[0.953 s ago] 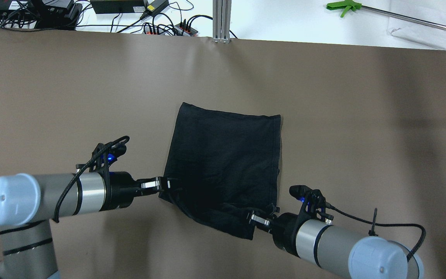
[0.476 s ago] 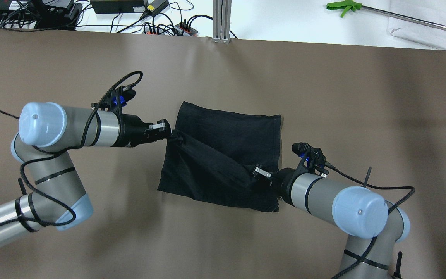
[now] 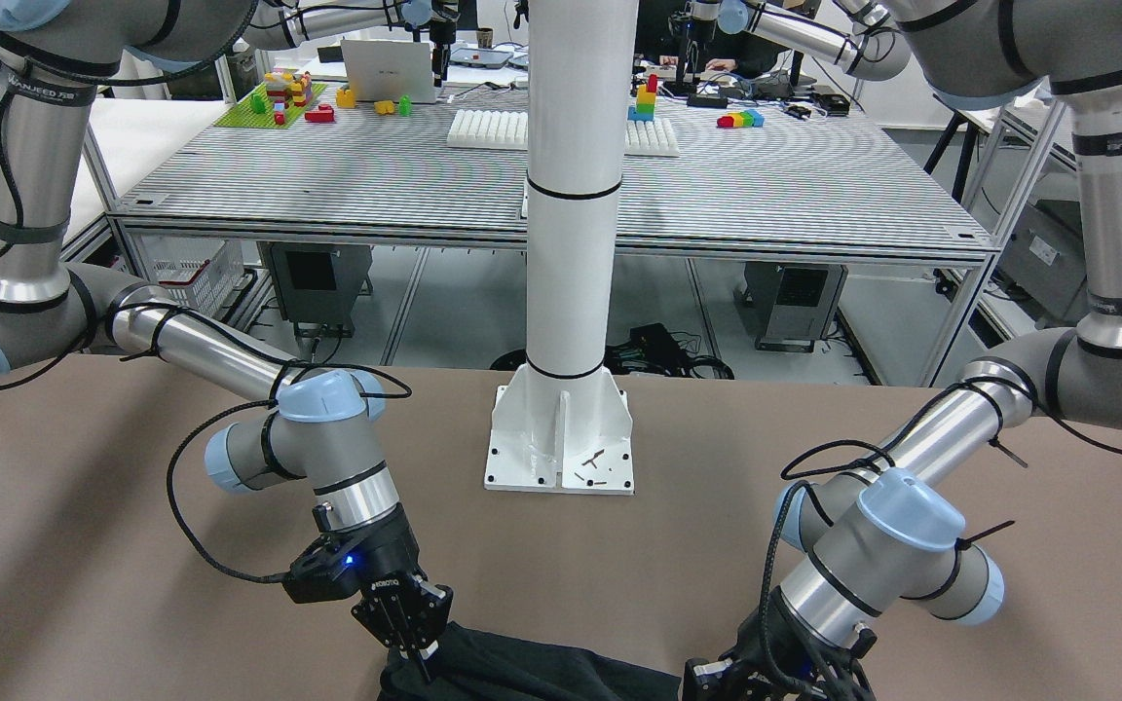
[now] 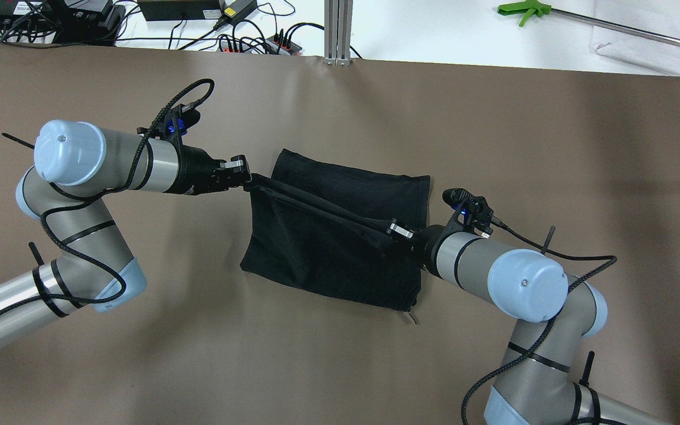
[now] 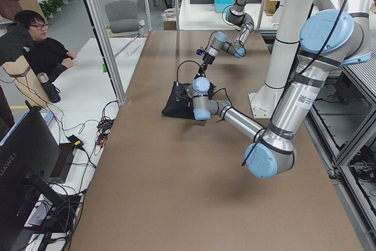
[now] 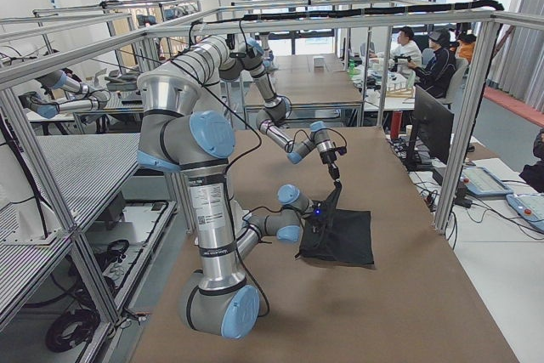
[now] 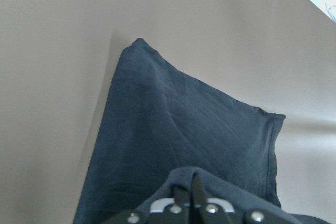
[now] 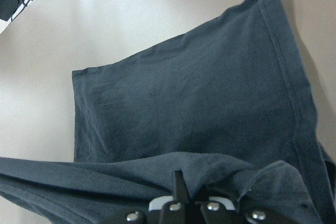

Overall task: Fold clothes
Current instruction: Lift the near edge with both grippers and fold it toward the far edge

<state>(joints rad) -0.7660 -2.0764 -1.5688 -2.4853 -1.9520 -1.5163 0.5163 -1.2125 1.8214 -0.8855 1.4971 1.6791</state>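
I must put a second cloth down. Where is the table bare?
Bare: the far strip between the black cloth and the table edge, and the stretch beyond the right arm. Crowded: the middle, where both arms' jaws hold the cloth.

Brown table [image 4: 552, 177], wide and plain. Spread near its middle, black cloth [image 4: 316, 265], one edge raised off the surface. At 12 o'clock from that in the front-facing view, white base plate [image 3: 561, 458].

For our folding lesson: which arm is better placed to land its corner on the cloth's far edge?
Left, probably: the left pincer is beside the cloth's far corner; the right pincer hangs farther back.
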